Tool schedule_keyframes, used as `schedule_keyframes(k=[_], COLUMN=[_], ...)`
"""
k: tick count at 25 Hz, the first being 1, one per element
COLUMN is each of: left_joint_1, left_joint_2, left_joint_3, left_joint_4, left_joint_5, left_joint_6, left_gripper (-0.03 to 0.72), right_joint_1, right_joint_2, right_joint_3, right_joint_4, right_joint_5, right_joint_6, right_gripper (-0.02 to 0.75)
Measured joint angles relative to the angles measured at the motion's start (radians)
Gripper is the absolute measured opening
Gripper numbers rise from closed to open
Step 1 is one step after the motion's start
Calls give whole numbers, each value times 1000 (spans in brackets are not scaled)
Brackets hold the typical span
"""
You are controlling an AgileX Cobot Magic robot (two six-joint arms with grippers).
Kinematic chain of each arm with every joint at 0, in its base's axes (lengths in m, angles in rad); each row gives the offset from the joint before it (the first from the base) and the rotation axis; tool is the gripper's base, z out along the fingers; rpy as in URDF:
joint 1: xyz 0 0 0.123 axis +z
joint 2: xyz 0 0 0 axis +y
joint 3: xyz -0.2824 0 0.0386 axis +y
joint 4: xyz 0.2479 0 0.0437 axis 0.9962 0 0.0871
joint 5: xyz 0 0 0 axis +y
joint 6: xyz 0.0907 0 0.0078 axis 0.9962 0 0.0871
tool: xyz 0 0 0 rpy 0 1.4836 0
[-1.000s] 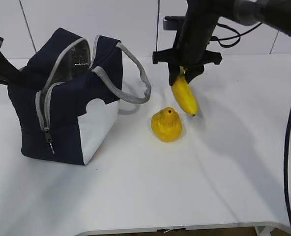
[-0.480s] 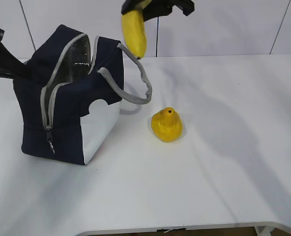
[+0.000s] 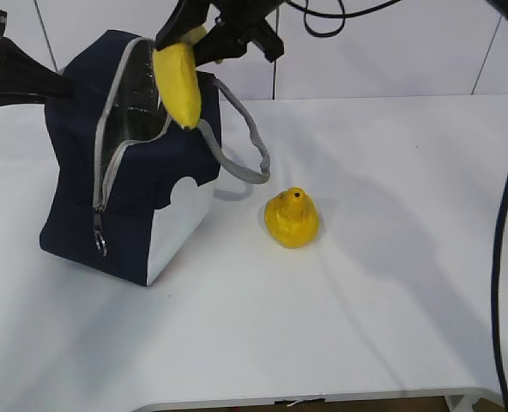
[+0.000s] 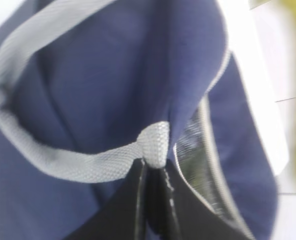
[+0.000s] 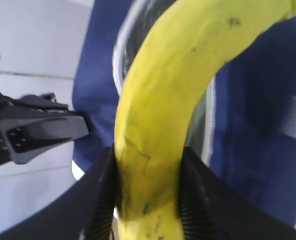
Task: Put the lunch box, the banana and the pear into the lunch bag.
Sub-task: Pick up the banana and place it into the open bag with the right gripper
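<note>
The navy lunch bag [image 3: 125, 197] stands at the left with its zipper open and its silver lining showing. My right gripper [image 3: 198, 39] is shut on the yellow banana [image 3: 177, 81], which hangs just above the bag's open mouth; the right wrist view shows the banana [image 5: 173, 100] between the fingers [image 5: 95, 200] over the opening. My left gripper [image 4: 155, 167] is shut on the bag's grey handle [image 4: 153, 145] and holds that side up. The yellow-orange pear [image 3: 292, 218] sits on the table right of the bag. The lunch box is not in view.
The white table [image 3: 391, 283] stretches to the right and front of the pear. The bag's second grey handle [image 3: 245, 146] loops out toward the pear. A black cable [image 3: 499, 257] hangs along the right edge. A white wall stands behind.
My right gripper has carried the banana up from beside the pear and leftward to above the bag's mouth. The bag's left side has been lifted and its opening pulled wider.
</note>
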Motion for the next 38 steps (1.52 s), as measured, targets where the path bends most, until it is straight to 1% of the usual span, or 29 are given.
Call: schedule_keyframes(k=[4,10,18,21,26,28,32,38], left_joint_1=[-2,-2,-2,-2,-2,-2,-2,-2], left_joint_2=[0,1,1,1,1,1,1,1], left_joint_3=[0,0,0,0,0,0,0,0], left_joint_4=[-18,-22,-23,-23,-23,-19,-2,4], left_joint_5=[11,20,21,21,21,21,21,21], left_joint_6=[17,17,19,19,19,19,20,20], left_gripper=[-4,-4,-4,-4,-4,-4,-4,-4], right_joint_1=[27,45,94,99,99,99,99,95], right_joint_2=[49,115,165,165,165,165,165,165], right_joint_3=[0,0,0,0,0,0,-39,-144], right_joint_4=[6,0,1,1,1,3,3,3], right_joint_5=[-16,-172,-187,-189,-168,-156,-89,-12], right_joint_6=[-2,-4,-6,-6,-6,-6,-6,-58], right_gripper=[298,297,304,339,486,526,547,547])
